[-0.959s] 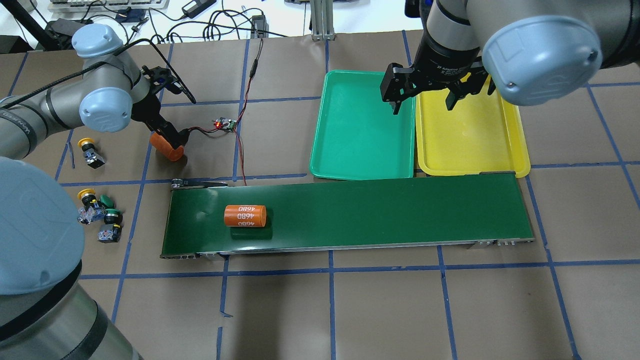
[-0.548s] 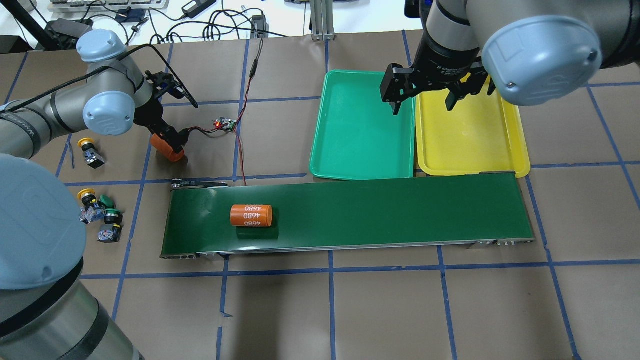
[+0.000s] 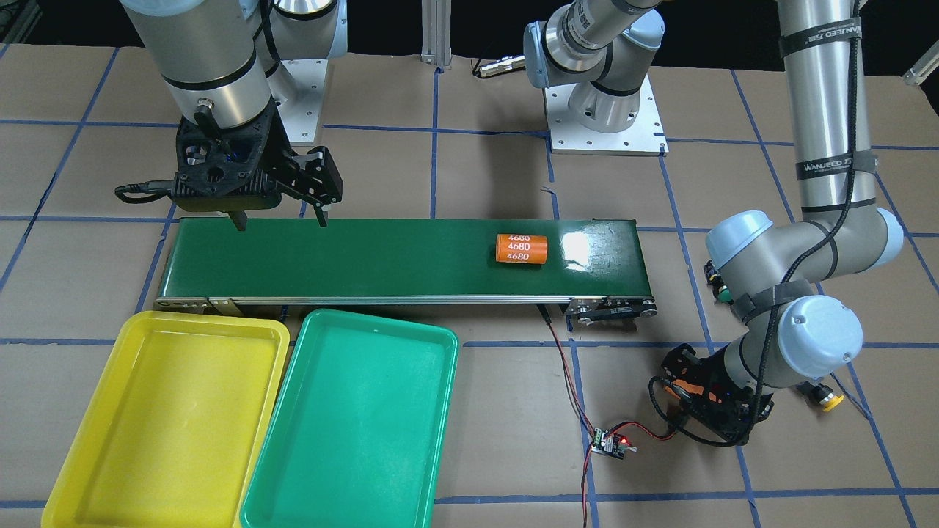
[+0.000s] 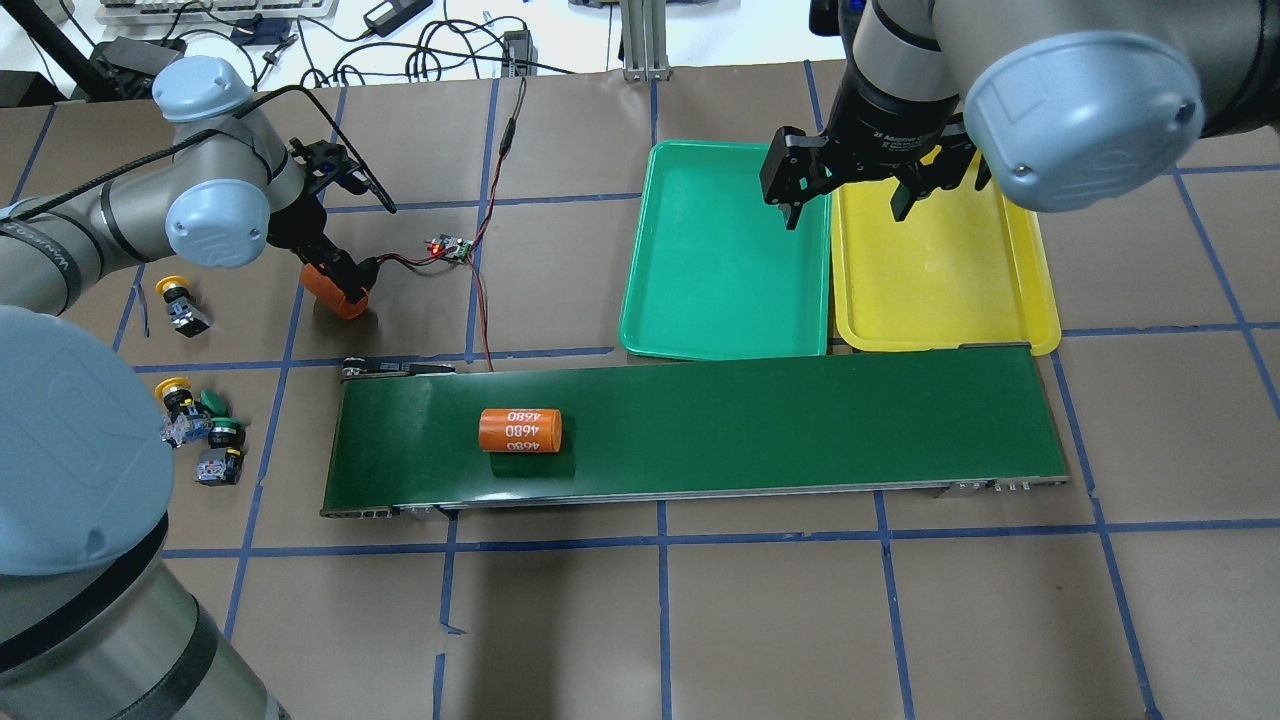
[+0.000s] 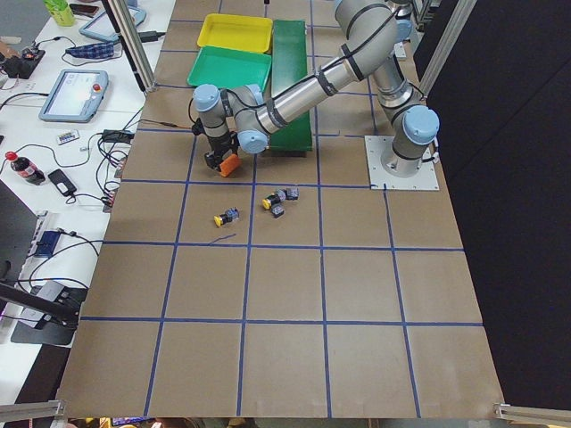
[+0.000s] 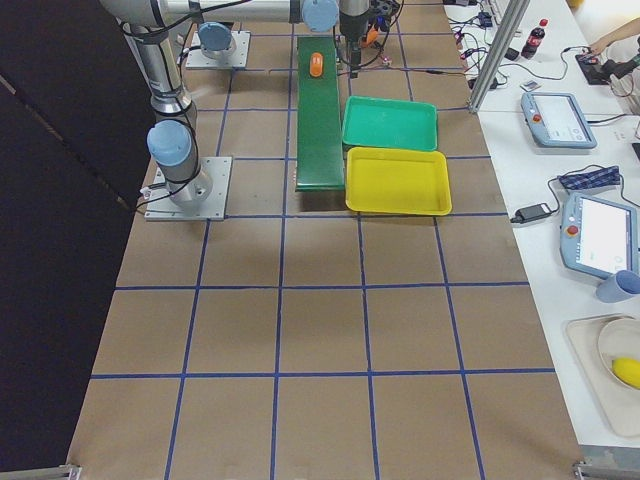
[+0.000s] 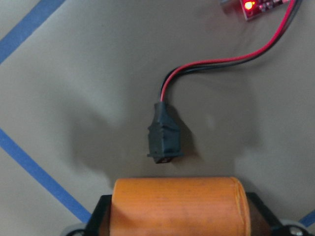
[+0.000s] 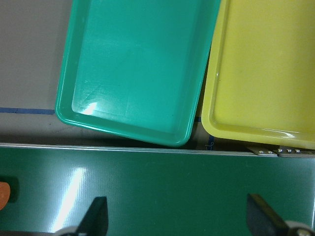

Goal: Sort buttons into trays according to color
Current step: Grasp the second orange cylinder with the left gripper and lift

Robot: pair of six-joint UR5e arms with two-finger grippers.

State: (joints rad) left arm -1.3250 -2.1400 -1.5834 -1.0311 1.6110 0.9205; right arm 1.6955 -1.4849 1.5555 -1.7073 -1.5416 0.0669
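Seen from across the table, the grey left arm (image 3: 796, 238) hides most of a small green-capped push-button (image 3: 725, 294) and a small yellow-capped push-button (image 3: 830, 401); only their caps and parts of their dark bodies peek out. The left wrist view's lower edge cuts off the orange plastic cylinder (image 7: 177, 204).

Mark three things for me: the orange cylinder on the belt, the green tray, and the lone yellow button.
orange cylinder on the belt (image 4: 520, 430), overhead view, middle of its side.
green tray (image 4: 725, 260), overhead view, bare floor.
lone yellow button (image 4: 170, 285), overhead view, its yellow cap.
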